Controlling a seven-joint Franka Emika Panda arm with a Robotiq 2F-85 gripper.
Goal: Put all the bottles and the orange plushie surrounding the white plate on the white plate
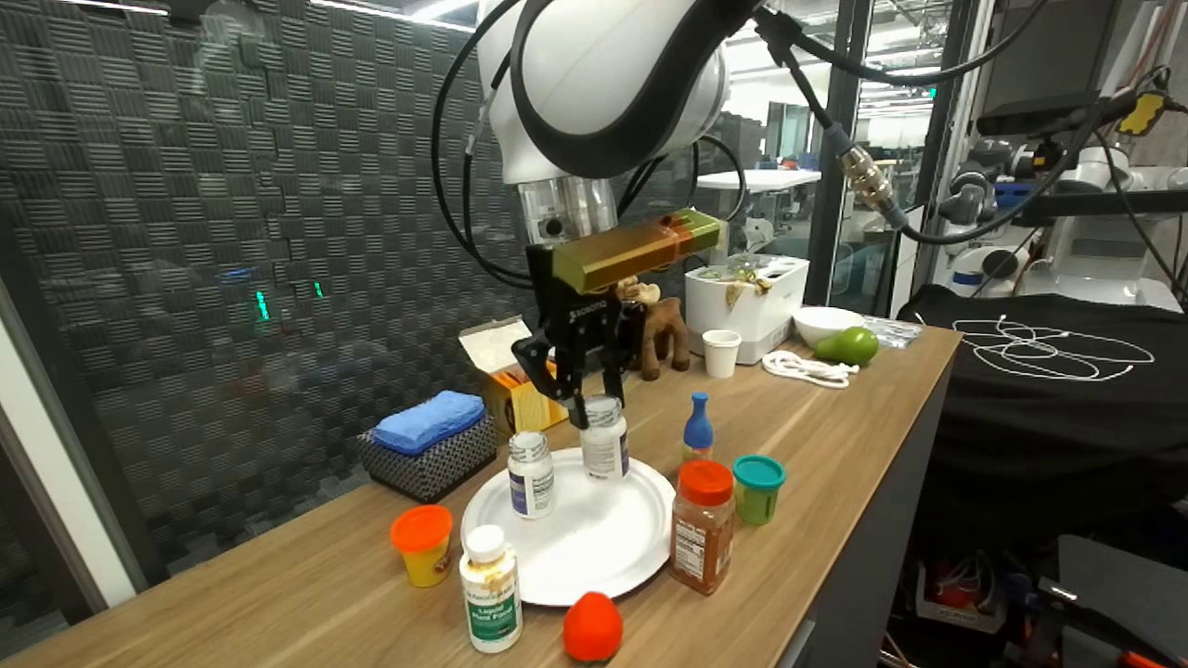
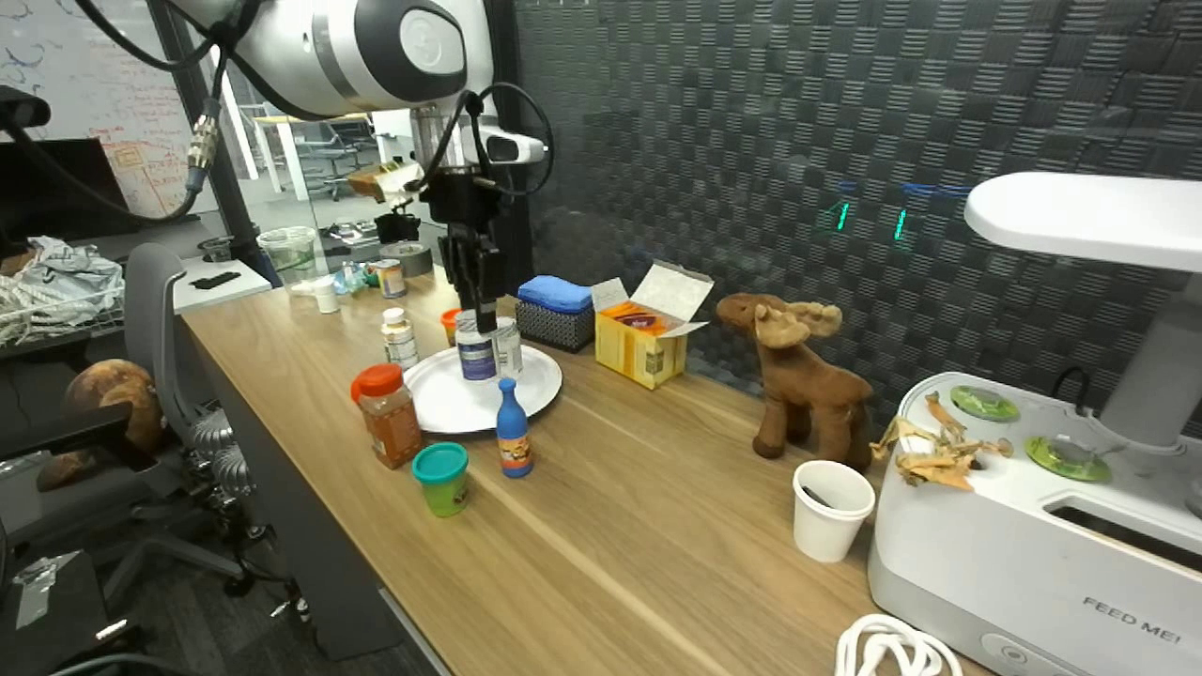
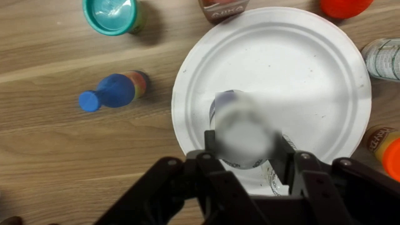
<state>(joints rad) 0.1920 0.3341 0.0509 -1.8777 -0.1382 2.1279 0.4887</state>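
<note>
The white plate lies on the wooden counter. A white bottle is held in the air over its far side, and a second white bottle stands on the plate. My gripper is shut on the first bottle's cap, one finger on each side in the wrist view; the cap is blurred there. Around the plate are a plant food bottle, a red-lidded spice bottle, a blue bottle and a rounded red-orange object, likely the plushie.
A Play-Doh tub with orange lid and a teal-lidded tub stand by the plate. Behind are a dark box with blue cloth, a yellow box, a moose plush, a paper cup and a white planter.
</note>
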